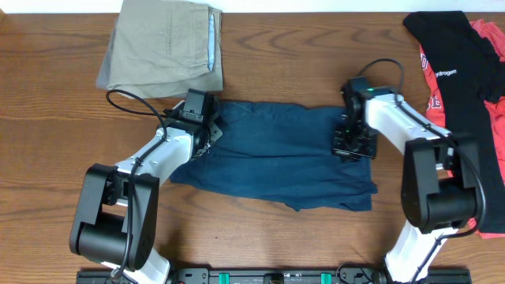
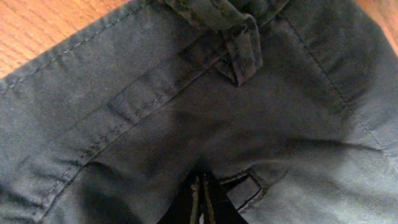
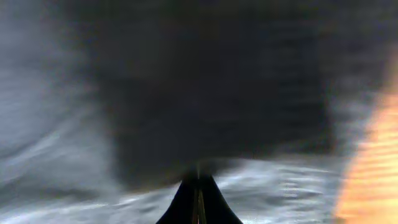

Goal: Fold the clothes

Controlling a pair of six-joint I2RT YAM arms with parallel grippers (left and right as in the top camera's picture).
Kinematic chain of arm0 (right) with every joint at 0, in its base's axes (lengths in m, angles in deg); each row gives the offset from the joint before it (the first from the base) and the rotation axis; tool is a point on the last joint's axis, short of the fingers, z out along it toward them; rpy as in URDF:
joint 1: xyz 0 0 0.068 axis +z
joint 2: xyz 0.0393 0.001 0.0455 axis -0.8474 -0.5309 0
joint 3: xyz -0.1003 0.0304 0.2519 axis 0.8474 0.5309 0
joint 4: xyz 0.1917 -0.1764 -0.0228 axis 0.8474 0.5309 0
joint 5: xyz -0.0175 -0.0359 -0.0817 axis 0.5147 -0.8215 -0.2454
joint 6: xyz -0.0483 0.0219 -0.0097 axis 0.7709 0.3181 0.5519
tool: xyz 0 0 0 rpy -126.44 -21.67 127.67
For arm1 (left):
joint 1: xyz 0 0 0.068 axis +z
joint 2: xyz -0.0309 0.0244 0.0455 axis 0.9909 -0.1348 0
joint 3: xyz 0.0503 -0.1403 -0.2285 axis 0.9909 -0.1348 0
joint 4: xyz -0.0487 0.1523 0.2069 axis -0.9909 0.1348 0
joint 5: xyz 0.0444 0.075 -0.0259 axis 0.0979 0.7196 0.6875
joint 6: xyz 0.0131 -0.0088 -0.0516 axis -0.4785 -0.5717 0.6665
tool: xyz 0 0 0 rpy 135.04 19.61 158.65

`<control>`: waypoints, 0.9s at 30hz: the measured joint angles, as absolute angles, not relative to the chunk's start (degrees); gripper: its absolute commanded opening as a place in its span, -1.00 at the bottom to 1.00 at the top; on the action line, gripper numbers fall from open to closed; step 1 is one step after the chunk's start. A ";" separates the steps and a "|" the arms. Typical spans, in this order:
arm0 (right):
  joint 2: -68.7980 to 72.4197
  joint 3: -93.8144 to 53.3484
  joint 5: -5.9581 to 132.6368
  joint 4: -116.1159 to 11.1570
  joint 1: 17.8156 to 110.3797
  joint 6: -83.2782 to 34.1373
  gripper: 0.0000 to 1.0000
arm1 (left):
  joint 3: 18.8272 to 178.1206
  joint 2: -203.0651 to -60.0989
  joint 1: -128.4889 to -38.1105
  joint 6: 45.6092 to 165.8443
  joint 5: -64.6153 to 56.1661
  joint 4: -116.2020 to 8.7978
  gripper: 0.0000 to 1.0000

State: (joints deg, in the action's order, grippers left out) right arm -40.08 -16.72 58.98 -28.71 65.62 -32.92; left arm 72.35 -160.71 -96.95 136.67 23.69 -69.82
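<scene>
Across the brown wooden table (image 1: 47, 95), the navy shorts (image 1: 276, 154) lie spread out at the middle, their long side running left to right, with some wrinkles along the near edge. Over their left end reaches the left arm (image 1: 142, 166), and over their right end the right arm (image 1: 418, 150), both coming from the near edge. A pair of folded khaki shorts (image 1: 162, 47) sits at the far left, near the navy pair but apart from it. At the far right a black garment (image 1: 454, 55) with white lettering lies partly over a red garment (image 1: 493, 102).

The left fingers (image 2: 194, 205) are pressed together beside a pocket opening, below the waistband. Creases in the navy cloth draw toward their tips, so a pinch of fabric looks gripped. The right fingers (image 3: 189, 202) are closed too, tips against dark cloth. That view is blurred, and I cannot tell whether any fabric is caught.
</scene>
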 measured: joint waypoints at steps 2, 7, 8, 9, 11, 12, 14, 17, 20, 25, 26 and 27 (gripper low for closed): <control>-39.77 -16.22 58.61 -28.58 63.30 -33.14 -0.98 | 72.29 -159.99 -96.97 136.53 24.39 -67.75 -0.88; -39.64 -15.98 55.92 -27.84 57.81 -33.36 -0.98 | 70.80 -157.58 -96.21 136.73 30.53 -61.78 -0.88; -39.64 -15.98 54.85 -27.70 56.79 -33.40 -0.98 | 70.72 -157.25 -96.14 136.93 31.64 -60.84 -0.88; -39.64 -15.94 53.80 -27.64 55.69 -33.55 -0.98 | 70.65 -156.95 -96.12 137.21 32.50 -60.25 -0.88; -39.64 -15.87 51.66 -27.57 53.57 -33.71 -0.98 | 70.65 -156.33 -96.12 138.28 34.70 -58.70 -0.88; -39.64 -15.83 50.83 -27.55 52.74 -33.77 -0.98 | 70.63 -156.23 -96.12 138.70 35.45 -58.19 -0.87; -39.64 -15.76 49.43 -27.31 50.64 -33.79 -0.98 | 70.63 -156.16 -96.12 139.44 36.69 -57.69 -0.88; -39.68 -15.76 48.31 -26.57 48.61 -33.79 -0.98 | 70.63 -156.16 -96.12 140.21 37.54 -57.78 -0.88; -39.77 -15.81 47.57 -26.31 47.93 -33.79 -0.89 | 70.63 -156.14 -96.12 140.14 36.80 -58.70 -0.88; -39.79 -17.53 48.36 -25.89 47.93 -33.47 0.67 | 70.58 -156.16 -96.12 134.28 29.26 -63.79 0.96; -39.79 -18.08 48.71 -25.72 47.93 -33.42 0.98 | 70.58 -156.14 -96.12 132.97 27.56 -64.38 0.96; -39.79 -18.74 49.41 -25.65 47.93 -33.27 0.99 | 70.58 -156.16 -96.12 131.42 25.78 -64.88 0.96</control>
State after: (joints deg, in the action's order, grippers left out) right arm -39.79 -18.74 49.41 -25.65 47.93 -33.27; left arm 70.58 -156.16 -96.12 131.42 25.78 -64.88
